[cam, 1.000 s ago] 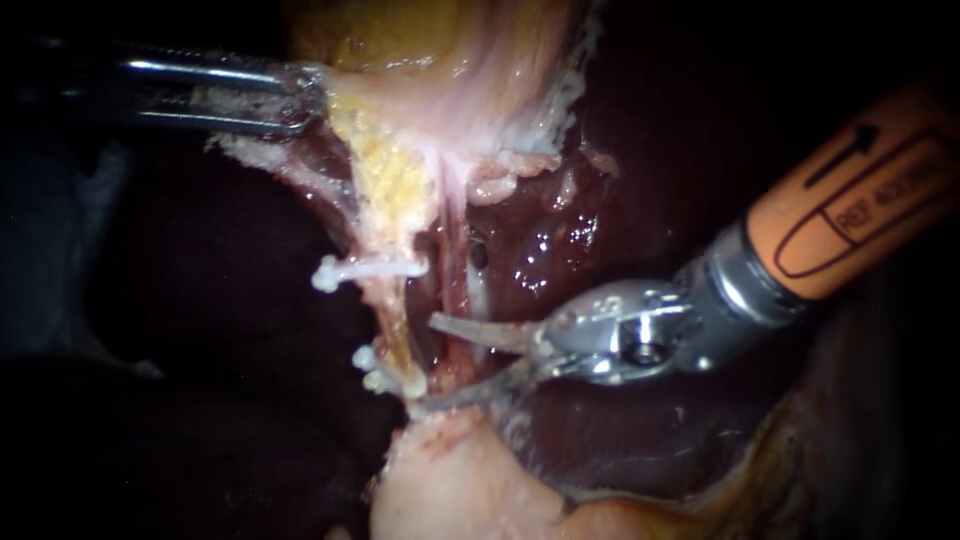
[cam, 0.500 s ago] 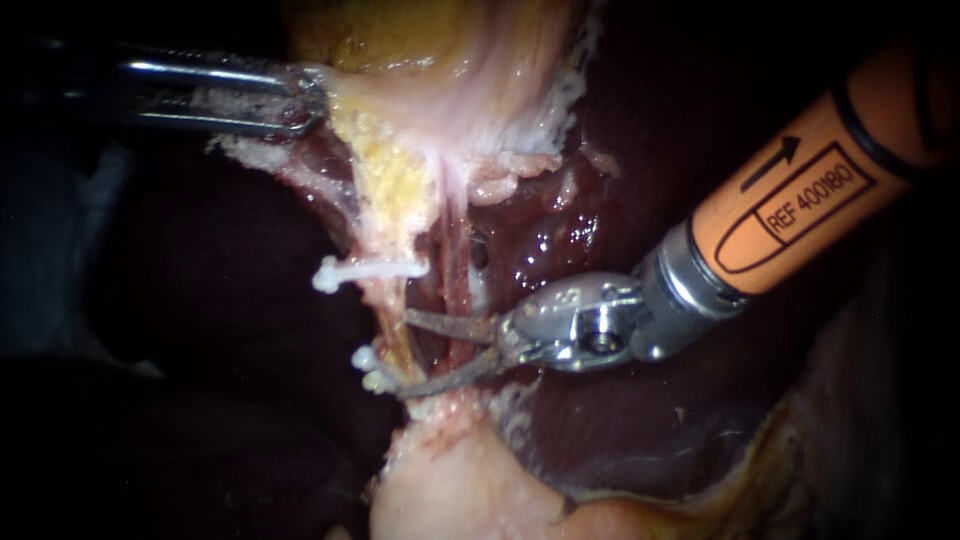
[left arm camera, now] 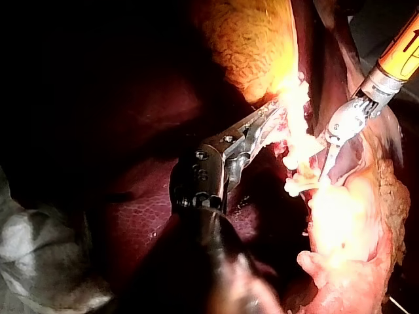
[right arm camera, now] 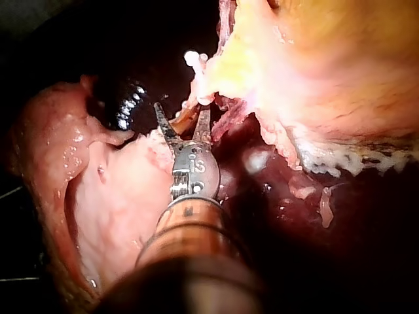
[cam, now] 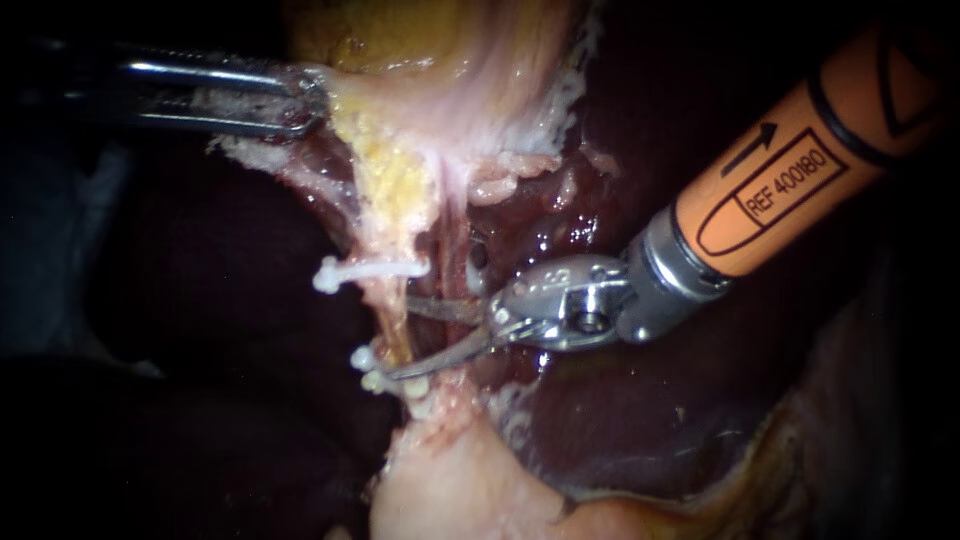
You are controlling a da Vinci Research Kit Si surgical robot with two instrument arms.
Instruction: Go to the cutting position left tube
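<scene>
1. Jaws of my right instrument (cam: 398,338) stand parted: two thin blades with a clear gap, gripping nothing. The left tube (cam: 393,322) lies in that gap, just left of the frame's centre.
2. That tube runs down the frame between the upper clip (cam: 372,268) and the lower clips (cam: 372,368). The blades straddle it there, with the lower blade just beside the lower clips.
3. My left instrument (cam: 295,100), at upper left, has its jaws clamped on pale tissue (cam: 400,120), which I judge is what stretches the tube.
4. Step in hand: the approach to the cutting position, which I judge almost complete.
5. The next move calls for a small, slow correction so the tube's full width sits inside the blades and the lower blade clears the clips. I cannot tell whether the reddish strand (cam: 456,270) to the right also sits in the gap.
</scene>
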